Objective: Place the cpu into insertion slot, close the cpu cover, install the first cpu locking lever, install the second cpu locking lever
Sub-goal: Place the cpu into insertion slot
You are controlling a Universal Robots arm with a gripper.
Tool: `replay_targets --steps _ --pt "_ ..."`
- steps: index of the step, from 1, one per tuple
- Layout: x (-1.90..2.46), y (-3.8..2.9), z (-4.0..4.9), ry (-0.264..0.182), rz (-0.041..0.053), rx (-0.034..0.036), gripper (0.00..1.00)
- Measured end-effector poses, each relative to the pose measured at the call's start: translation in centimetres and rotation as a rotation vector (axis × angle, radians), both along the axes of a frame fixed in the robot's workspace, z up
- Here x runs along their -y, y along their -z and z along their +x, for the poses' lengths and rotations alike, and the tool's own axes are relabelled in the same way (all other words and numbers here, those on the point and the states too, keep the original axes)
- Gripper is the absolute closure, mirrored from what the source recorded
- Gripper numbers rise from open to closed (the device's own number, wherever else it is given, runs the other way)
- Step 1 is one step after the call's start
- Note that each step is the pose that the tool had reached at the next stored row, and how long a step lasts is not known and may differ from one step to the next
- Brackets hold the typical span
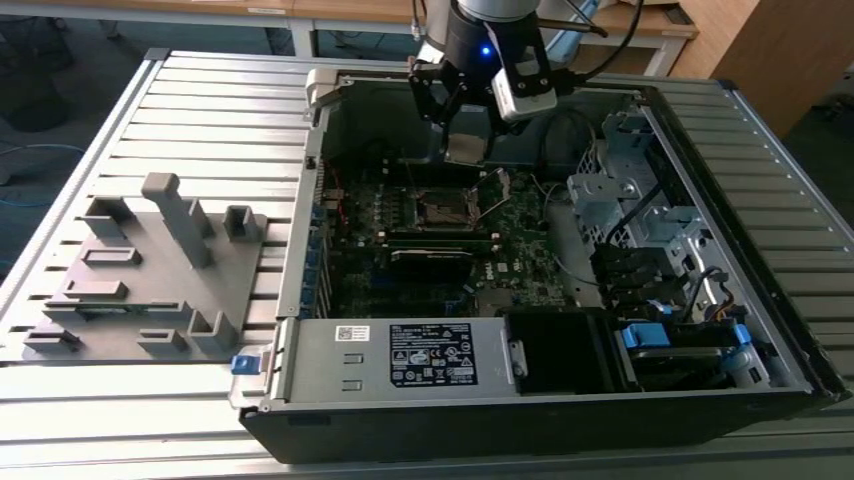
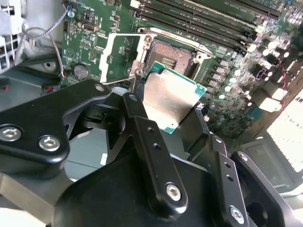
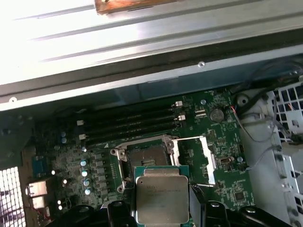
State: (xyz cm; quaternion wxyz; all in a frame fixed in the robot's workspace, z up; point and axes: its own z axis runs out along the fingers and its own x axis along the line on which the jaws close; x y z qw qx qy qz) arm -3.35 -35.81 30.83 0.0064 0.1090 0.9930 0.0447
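My gripper [image 1: 462,148] hangs inside the open computer case, shut on the cpu [image 1: 465,150]. In both wrist views the cpu [image 2: 171,100] [image 3: 161,195] shows its dull silver top and green edge between the black fingers [image 2: 142,124]. It is held in the air, above and off to one side of the insertion slot [image 2: 169,53] [image 3: 143,160] [image 1: 439,208]. The slot lies open with its dark centre bare. The cpu cover [image 2: 117,56] [image 3: 202,160], a silvery frame, is swung open beside the slot.
The green motherboard [image 1: 400,270] lies in a black case [image 1: 534,420] on a slatted metal table [image 1: 200,110]. Long black memory strips [image 3: 128,124] run beside the slot. Drive cages and cables [image 1: 641,230] fill the exterior view's right; a grey fixture [image 1: 147,270] stands at its left.
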Motion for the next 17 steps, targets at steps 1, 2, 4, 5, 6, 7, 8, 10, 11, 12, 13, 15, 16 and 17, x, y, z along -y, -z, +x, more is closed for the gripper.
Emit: replay_targets --steps 1,2,4,5,6,7,8,10,11,12,13,15,16,17 --pt "0.00 0.00 0.00 0.000 0.0001 0.0001 0.46" --pt "0.00 0.00 0.00 0.001 0.0001 0.0001 0.46" --pt "0.00 0.00 0.00 0.001 0.0000 0.0002 0.46" --pt "0.00 0.00 0.00 0.001 0.0001 0.0002 0.46" --pt "0.00 0.00 0.00 0.003 0.0000 0.0002 0.46" --pt "0.00 0.01 0.00 0.008 0.0001 0.0002 0.46" --pt "0.00 0.01 0.00 0.018 0.0001 0.0002 0.46" --pt "0.00 0.02 0.00 0.045 0.0001 0.0002 0.46" --pt "0.00 0.02 0.00 0.060 0.0001 0.0002 0.46" --pt "0.00 0.03 0.00 0.094 0.0001 0.0001 0.46" --pt "0.00 0.04 0.00 0.103 0.0001 0.0002 0.46" --pt "0.00 0.04 0.00 0.103 0.0000 0.0002 0.46" --pt "0.00 0.04 0.00 0.103 0.0001 0.0002 0.46" --pt "0.00 0.04 0.00 0.105 0.0001 0.0002 0.46"
